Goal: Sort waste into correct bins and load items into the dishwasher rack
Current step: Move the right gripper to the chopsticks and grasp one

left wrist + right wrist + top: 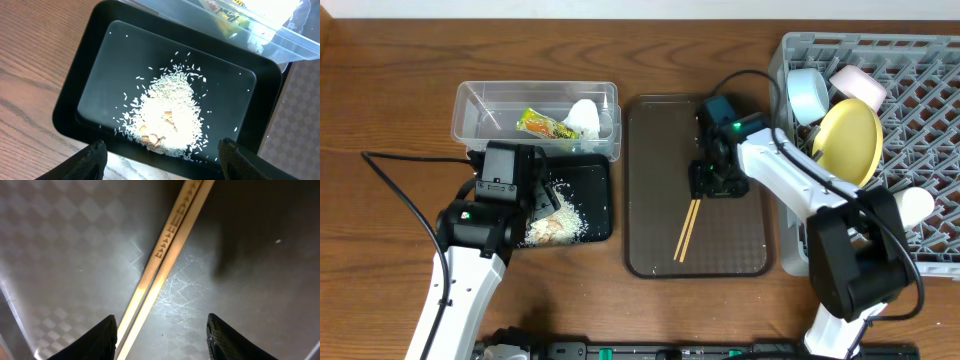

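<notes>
Two wooden chopsticks [686, 229] lie side by side on the dark brown serving tray [650, 180]. My right gripper [713, 183] is open just above their upper ends; in the right wrist view the chopsticks [165, 255] run beside the left finger, and the gripper [162, 335] holds nothing. My left gripper [533, 195] is open over the black tray [600, 170], which holds rice scraps [555, 222], seen closer in the left wrist view [167, 117]. The clear tub [470, 105] holds the wrapper [545, 125] and paper wad [584, 117]. The grey rack [930, 100] holds the yellow plate [850, 140], blue bowl [807, 95], pink bowl [858, 85] and white cup [916, 205].
The rack stands at the right edge, close against the brown tray. The black tray [85, 85] lies on the wooden table with the tub's corner [270, 35] just beyond it. Cables trail from both arms across the table.
</notes>
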{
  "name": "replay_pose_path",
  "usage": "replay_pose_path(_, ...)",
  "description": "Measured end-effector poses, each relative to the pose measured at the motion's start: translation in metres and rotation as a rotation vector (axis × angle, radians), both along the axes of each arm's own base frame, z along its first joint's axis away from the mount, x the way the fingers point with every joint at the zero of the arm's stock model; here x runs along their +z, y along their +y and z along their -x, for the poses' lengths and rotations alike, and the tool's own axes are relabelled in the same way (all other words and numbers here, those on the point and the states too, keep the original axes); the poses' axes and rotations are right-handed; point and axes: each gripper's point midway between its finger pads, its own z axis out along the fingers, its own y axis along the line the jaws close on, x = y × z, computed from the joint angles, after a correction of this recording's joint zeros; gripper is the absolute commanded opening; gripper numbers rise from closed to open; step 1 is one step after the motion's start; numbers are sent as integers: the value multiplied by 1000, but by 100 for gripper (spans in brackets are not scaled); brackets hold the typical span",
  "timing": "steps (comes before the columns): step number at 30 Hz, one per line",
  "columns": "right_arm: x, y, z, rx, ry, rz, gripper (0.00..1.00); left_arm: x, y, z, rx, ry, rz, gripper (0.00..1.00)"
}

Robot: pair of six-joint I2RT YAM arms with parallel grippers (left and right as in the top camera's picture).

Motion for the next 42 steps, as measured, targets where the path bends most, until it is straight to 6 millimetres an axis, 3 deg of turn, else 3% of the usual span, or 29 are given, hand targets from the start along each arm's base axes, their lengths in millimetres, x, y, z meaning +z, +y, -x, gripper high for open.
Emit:
replay_pose_path(15, -6, 2, 3, -37, -35, 102, 56, 0, 0, 0, 0, 1, 0, 74)
replay_pose_path(27, -29, -2, 12, -62, -50, 122, 56, 0, 0, 0, 0, 2, 0, 74)
replay_pose_path(42, -26, -2, 7, -65, -77, 118, 58, 0, 0, 0, 0, 2, 0, 74)
